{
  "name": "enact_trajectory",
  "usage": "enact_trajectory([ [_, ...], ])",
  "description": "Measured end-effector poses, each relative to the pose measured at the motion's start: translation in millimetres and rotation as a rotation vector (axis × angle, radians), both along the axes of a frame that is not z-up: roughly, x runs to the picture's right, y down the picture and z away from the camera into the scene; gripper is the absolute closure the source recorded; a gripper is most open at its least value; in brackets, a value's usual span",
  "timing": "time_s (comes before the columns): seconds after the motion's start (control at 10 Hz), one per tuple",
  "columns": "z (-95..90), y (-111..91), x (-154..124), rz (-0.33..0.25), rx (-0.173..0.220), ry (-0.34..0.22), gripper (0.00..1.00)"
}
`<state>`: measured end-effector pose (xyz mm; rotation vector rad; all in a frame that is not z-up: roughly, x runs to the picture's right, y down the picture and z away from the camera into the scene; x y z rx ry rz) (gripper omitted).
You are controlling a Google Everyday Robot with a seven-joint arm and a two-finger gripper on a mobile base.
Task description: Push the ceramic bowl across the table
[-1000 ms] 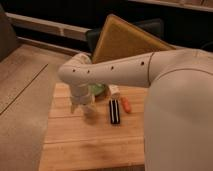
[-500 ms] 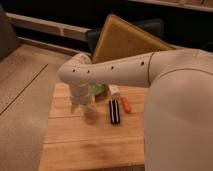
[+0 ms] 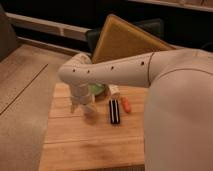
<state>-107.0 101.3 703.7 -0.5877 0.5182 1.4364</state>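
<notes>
The ceramic bowl (image 3: 98, 90) shows only as a green patch at the back of the light wooden table (image 3: 90, 145); most of it is hidden behind my white arm. My gripper (image 3: 83, 107) hangs from the arm's wrist and hovers above the tabletop just in front and left of the bowl. I cannot tell whether it touches the bowl.
A black rectangular object (image 3: 115, 111) and a small orange-red item (image 3: 126, 105) lie right of the gripper. A small pale object (image 3: 114, 91) sits beside the bowl. A tilted yellow-brown board (image 3: 127, 42) leans behind the table. My arm covers the right side.
</notes>
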Motion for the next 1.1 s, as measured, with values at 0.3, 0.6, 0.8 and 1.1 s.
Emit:
enact_trajectory([
  [0.3,20.4,-47,11,0.043,0.14,-0.074,0.35],
  [0.6,35.2,-105,40,0.099,0.301,-0.156,0.35],
  [0.8,35.3,-105,38,0.094,0.304,-0.161,0.35],
  [1.1,54.2,-106,87,0.093,0.301,-0.048,0.35],
])
